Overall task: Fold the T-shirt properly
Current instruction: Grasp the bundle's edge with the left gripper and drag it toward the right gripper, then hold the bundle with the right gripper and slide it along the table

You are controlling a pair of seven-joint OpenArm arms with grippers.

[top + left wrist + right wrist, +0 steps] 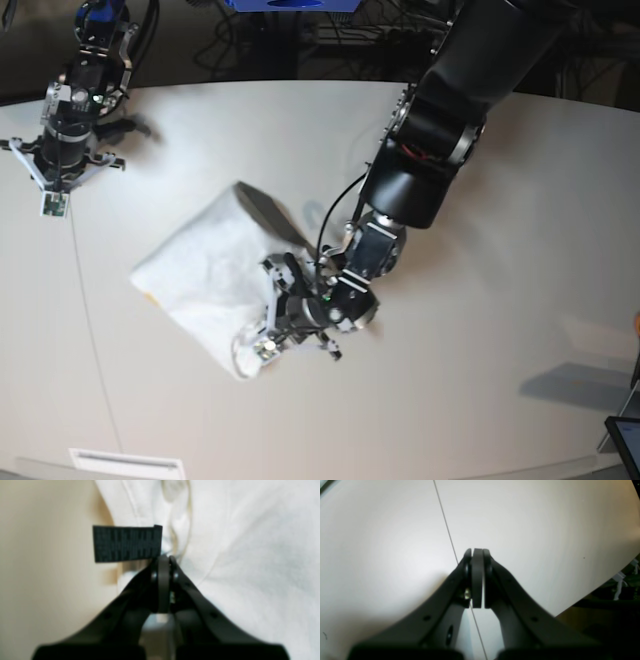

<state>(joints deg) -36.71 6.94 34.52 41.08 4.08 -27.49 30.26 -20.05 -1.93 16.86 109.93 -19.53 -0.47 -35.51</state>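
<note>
Near the table's middle: we see the T-shirt lying as a compact white bundle on the pale table, plain side up, no print showing.
Left gripper: its jaws are pressed together at the shirt's near edge; in the left wrist view the tips sit on a seam fold right beside the black neck tag, so we judge it is pinching cloth there.
Right gripper: pressed together on nothing, hovering over bare table well apart from the shirt.
Step in hand: we judge the left arm is adjusting or drawing over the collar-side edge.
Doing it well: we would keep the pinch on the collar-side edge only, move low and slowly so lower layers do not drag, and lay the edge square with the bundle's sides before letting go.
Risk: the bundle may slide, since nothing anchors it.
</note>
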